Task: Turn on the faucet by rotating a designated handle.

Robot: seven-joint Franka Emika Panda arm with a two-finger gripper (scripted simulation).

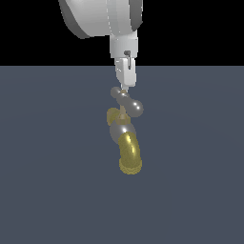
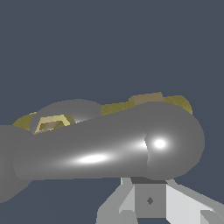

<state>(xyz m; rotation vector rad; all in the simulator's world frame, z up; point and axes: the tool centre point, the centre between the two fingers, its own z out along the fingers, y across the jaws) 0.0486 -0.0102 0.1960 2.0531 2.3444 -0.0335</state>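
- Here, the faucet [image 1: 125,138] stands mid-counter [image 1: 47,190]: silver-grey body, curved brass spout, ribbed end.
- Its handle [image 1: 127,101], a silver-grey bulb-ended crossbar, sits just below the gripper [image 1: 125,86].
- Gripper spread: cannot tell.

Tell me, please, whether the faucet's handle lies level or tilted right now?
Tilted. In the exterior view the handle slopes from its higher end under the gripper down toward that view's right.

Silver-grey handle [image 1: 127,101] with brass hub, brass-yellow ribbed-end spout [image 1: 129,153], white gripper [image 1: 125,86], slate-blue floor [image 1: 47,167], black backdrop [image 1: 190,28]
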